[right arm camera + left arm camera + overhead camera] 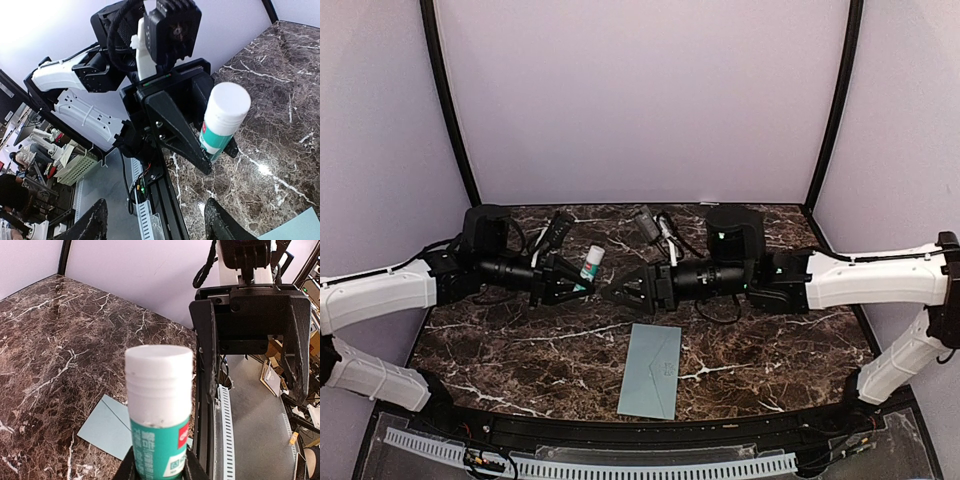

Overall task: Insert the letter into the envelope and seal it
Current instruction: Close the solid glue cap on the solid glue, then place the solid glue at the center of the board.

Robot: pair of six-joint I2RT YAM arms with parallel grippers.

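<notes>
Sealing step, I judge — left fingers (570,286) clamp the capped glue stick (592,262); right fingers (616,293) stand spread, facing it, apart. The envelope (652,370) lies on the worktop (520,350) below them, letter unseen. Next: a square pinch on the cap (159,362).

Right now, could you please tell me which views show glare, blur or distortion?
Top external: even light, but the posts look bowed, likely lens distortion. Left wrist: the glue stick looms close and slightly soft; the envelope is clear. Right wrist: the wall at upper left is blown out white.
</notes>
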